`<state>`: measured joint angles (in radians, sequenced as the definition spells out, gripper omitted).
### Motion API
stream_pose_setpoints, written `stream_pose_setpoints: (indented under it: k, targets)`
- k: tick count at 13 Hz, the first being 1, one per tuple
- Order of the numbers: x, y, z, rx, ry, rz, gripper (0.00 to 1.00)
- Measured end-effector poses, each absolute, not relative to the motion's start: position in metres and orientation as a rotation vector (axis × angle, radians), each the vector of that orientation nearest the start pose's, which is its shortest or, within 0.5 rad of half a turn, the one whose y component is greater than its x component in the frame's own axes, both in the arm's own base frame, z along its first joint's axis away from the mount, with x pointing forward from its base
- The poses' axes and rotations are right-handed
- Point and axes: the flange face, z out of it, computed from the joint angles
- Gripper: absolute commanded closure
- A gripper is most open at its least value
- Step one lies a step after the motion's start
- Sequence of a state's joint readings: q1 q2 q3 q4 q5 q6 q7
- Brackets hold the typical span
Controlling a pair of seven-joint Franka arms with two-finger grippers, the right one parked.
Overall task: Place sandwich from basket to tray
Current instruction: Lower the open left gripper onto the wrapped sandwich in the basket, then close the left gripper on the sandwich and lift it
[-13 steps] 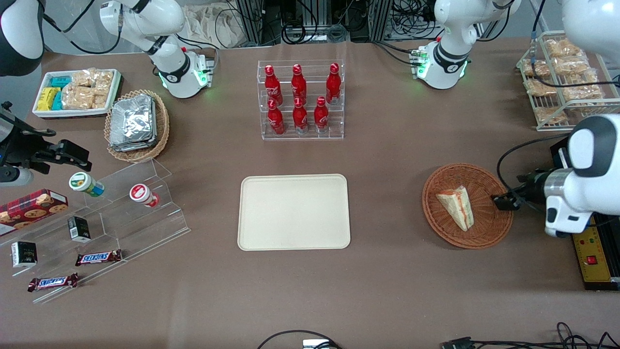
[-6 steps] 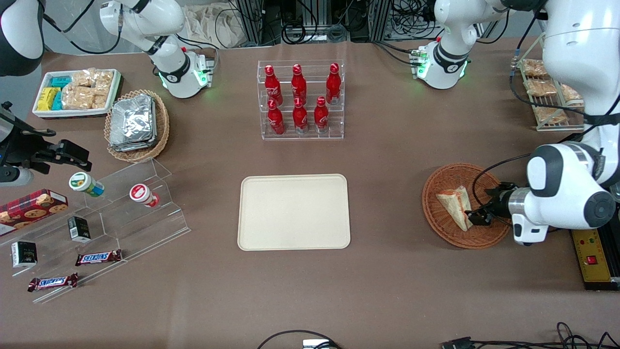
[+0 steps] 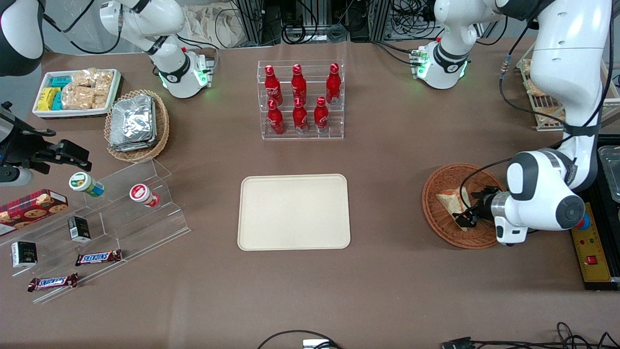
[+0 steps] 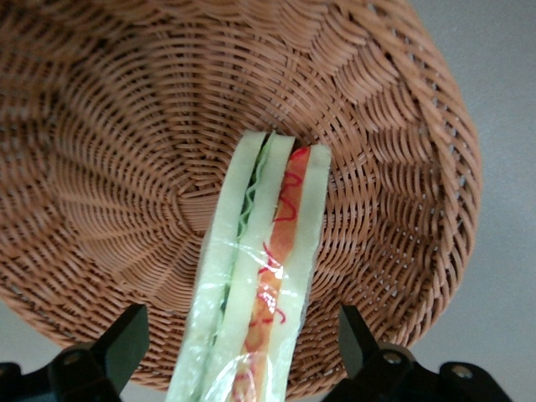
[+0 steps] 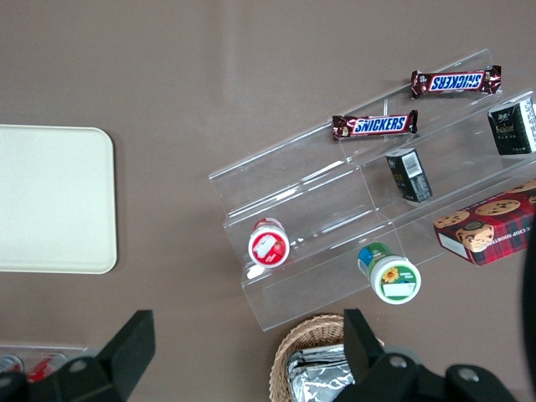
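Observation:
The sandwich (image 3: 448, 200) is a clear-wrapped wedge of white bread with red and green filling, lying in the reddish-brown wicker basket (image 3: 434, 224) toward the working arm's end of the table. My left gripper (image 3: 464, 214) is low over the basket at the sandwich's end nearer the front camera. In the left wrist view the sandwich (image 4: 260, 276) runs between the two black fingers (image 4: 126, 339), which stand wide apart with a gap on each side, so the gripper (image 4: 241, 347) is open; the basket (image 4: 117, 159) fills that view. The cream tray (image 3: 293, 212) lies bare mid-table, also seen as the tray (image 5: 50, 197).
A clear rack of red bottles (image 3: 301, 99) stands farther from the front camera than the tray. Toward the parked arm's end are an acrylic stand with snacks (image 3: 121, 213), a tan basket of foil packets (image 3: 138, 123) and a white bin (image 3: 75, 92). A yellow box (image 3: 593, 252) sits beside the basket.
The left arm has swung in from beside the basket and lowered over it. Its open fingers now straddle the sandwich's end. The sandwich has not moved.

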<state>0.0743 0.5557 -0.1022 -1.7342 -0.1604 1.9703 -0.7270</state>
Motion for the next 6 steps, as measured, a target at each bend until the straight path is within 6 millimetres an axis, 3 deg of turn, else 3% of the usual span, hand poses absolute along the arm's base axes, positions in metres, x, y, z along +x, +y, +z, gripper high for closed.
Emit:
stream_pose_setpoints:
  k: [2, 3, 5, 6]
  targets:
    - [0.627, -0.028, 0.226, -2.903, -1.223, 0.609, 0.05]
    - [0.625, -0.03, 0.22, -2.902, -1.223, 0.612, 0.21]
    - [0.621, -0.037, 0.211, -2.905, -1.212, 0.609, 0.8]
    - [0.62, -0.039, 0.21, -2.906, -1.207, 0.609, 1.0]
